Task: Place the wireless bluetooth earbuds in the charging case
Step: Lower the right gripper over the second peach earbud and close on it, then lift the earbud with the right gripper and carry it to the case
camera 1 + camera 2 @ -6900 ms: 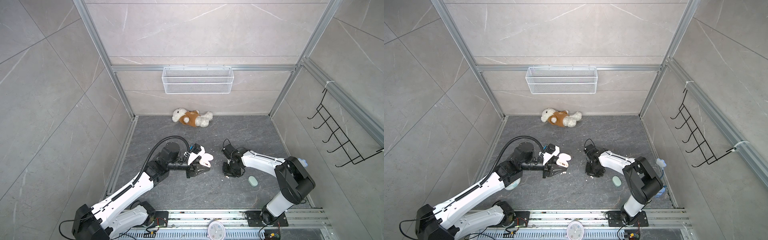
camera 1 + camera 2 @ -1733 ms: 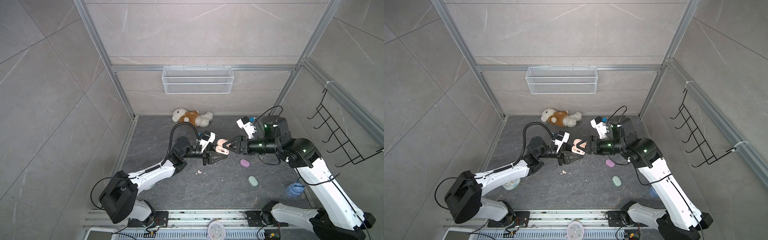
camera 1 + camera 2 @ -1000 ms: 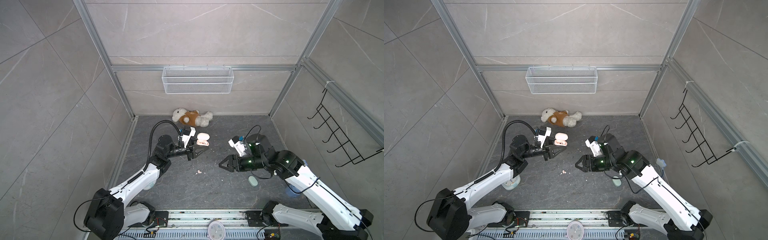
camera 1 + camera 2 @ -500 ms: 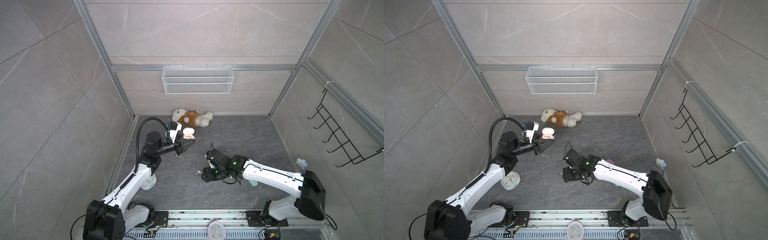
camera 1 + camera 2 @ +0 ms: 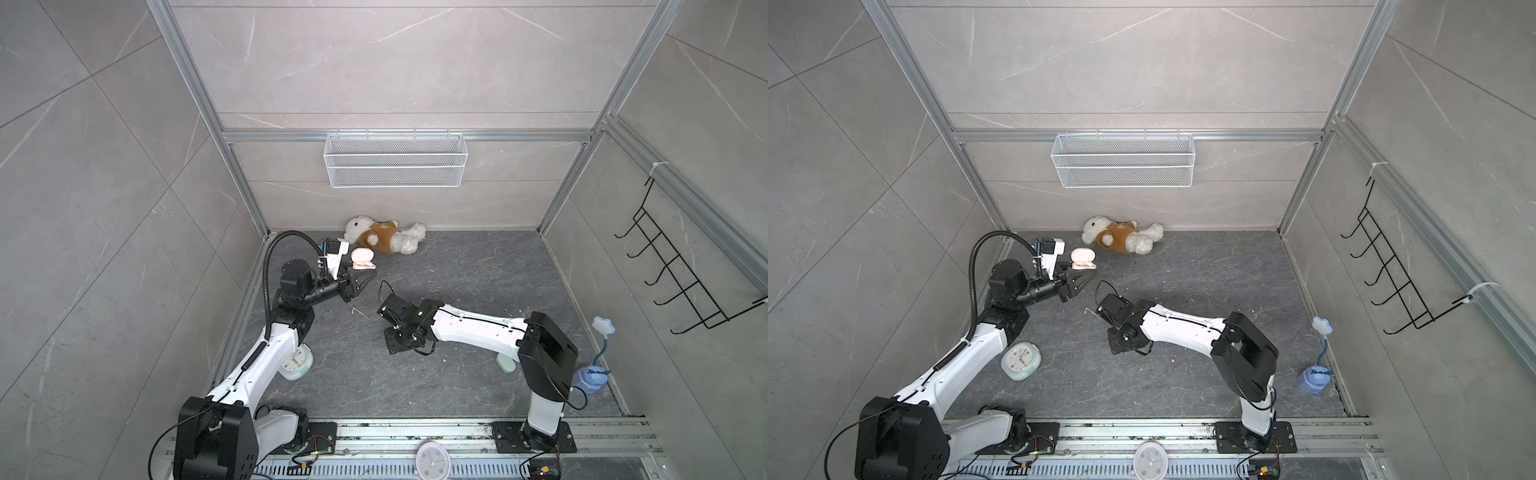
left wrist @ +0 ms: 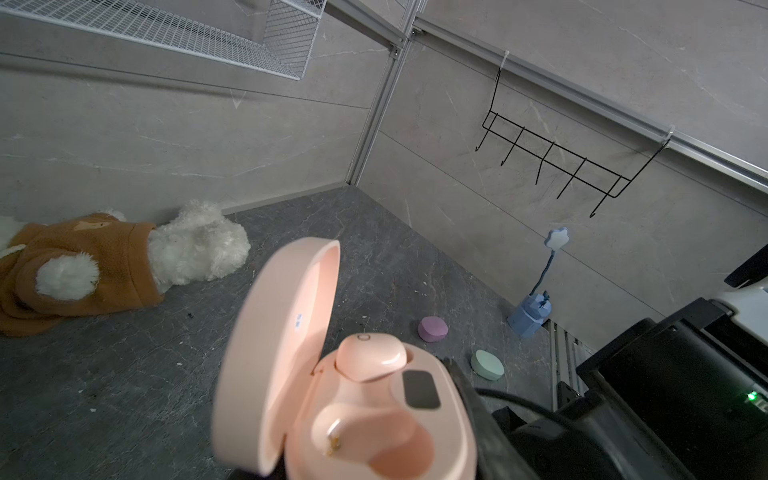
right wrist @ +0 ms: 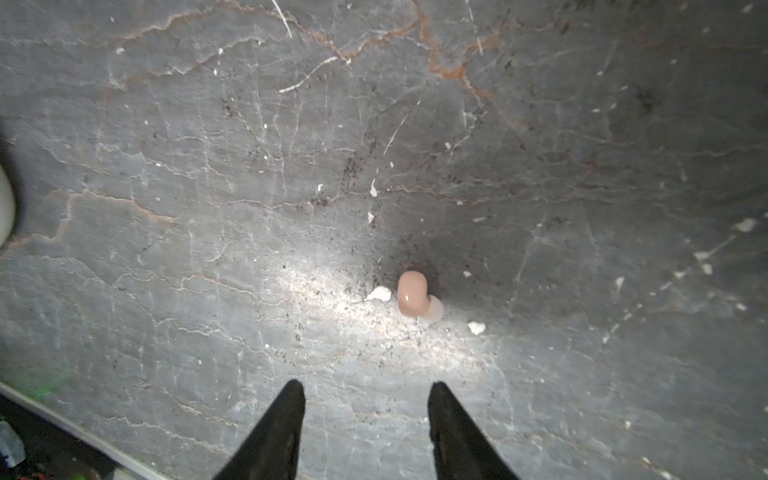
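Note:
My left gripper [image 5: 360, 279] is shut on the peach charging case [image 5: 362, 258], raised at the left rear near the bear. In the left wrist view the case [image 6: 299, 332] has its lid open, one peach earbud [image 6: 370, 357] sits in a socket, and the other socket is empty. A black finger [image 6: 467, 395] presses the case's side. My right gripper [image 7: 365, 392] points down at the floor, open with nothing between its fingers. A second peach earbud [image 7: 412, 295] lies on the floor just beyond its tips. From above, the right wrist [image 5: 401, 332] hides that earbud.
A lilac case [image 6: 432, 329] and a mint case [image 6: 487, 364] lie shut on the floor to the right. A teddy bear [image 5: 384, 235] lies at the back wall, a small alarm clock [image 5: 1020, 360] by the left arm, and a blue lamp [image 5: 592, 376] at the right wall. White specks dot the floor.
My right arm swung down and left to the floor and its jaws narrowed. My left arm drew back toward the left rear corner with the open case in it.

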Robot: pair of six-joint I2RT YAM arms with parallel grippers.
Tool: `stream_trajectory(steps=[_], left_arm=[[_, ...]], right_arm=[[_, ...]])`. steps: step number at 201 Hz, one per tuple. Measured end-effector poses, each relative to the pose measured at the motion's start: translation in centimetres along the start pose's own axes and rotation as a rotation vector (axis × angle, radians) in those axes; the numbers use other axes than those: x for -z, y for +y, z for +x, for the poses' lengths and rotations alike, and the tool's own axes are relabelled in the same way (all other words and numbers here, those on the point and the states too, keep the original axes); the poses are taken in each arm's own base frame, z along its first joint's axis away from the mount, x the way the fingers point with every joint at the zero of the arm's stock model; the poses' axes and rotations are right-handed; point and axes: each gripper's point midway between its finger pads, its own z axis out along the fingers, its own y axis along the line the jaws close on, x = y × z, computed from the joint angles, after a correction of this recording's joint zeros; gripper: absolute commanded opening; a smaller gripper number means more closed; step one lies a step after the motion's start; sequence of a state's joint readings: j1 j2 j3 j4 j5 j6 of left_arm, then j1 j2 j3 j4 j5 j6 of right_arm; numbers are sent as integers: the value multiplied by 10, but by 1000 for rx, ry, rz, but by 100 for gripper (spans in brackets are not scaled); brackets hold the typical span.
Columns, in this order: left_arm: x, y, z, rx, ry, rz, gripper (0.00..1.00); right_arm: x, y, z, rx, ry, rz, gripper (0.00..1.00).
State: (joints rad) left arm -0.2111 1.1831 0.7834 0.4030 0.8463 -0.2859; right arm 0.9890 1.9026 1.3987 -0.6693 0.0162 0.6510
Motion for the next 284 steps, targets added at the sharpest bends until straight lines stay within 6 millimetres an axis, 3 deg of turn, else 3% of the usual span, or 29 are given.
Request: stream_trajectory(steps=[45, 106, 195, 284], left_arm=[[1, -1, -5, -5, -15, 5, 15], [1, -4, -7, -15, -21, 24, 15], [1, -5, -7, -8, -21, 31, 14], [1, -5, -7, -7, -21, 31, 14]], right_arm=[[-18, -9, -5, 21, 47, 42, 33], [-24, -19, -12, 27, 71, 68, 30], [-29, -20, -16, 43, 75, 70, 26], [-47, -25, -10, 52, 115, 96, 20]])
